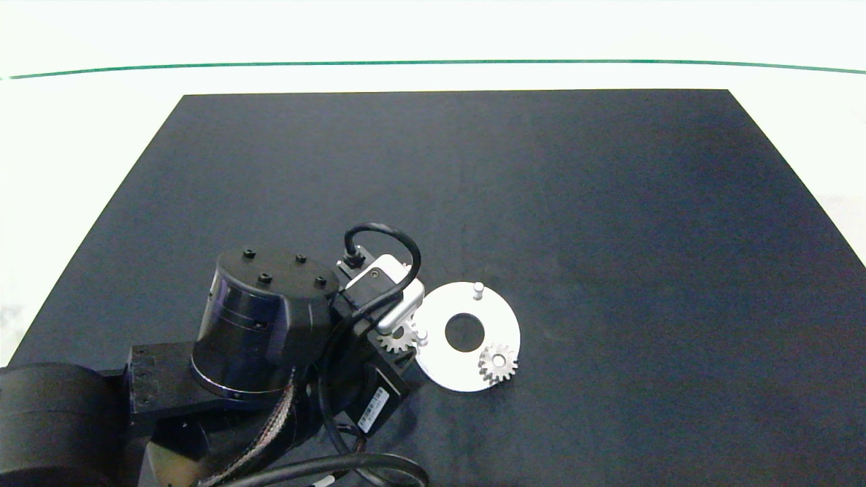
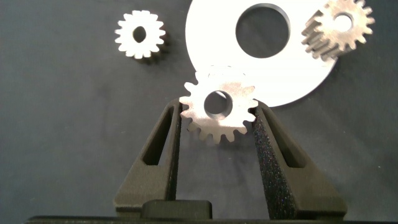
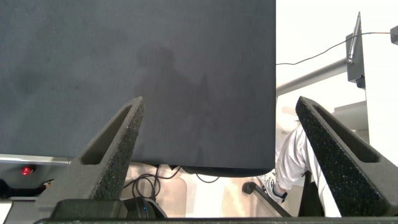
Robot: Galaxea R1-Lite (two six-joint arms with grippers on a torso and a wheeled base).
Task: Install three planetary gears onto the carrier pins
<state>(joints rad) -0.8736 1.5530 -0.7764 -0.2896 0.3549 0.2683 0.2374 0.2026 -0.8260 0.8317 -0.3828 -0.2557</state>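
3 planetary gears: 1 in left tool, 1 on disc.

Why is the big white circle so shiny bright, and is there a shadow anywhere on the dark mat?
In the head view the flat white ring-shaped disc looks washed out against the black mat, and the pale table edge beyond glares too. In the left wrist view the small silvery metal gear in the left tool gleams. In the right wrist view a faint darker shadow falls on the mat between the open right tool's fingers.

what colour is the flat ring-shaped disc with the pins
White: the flat ring-shaped disc is plain white, with silvery-white upright pins. The head view shows it best.
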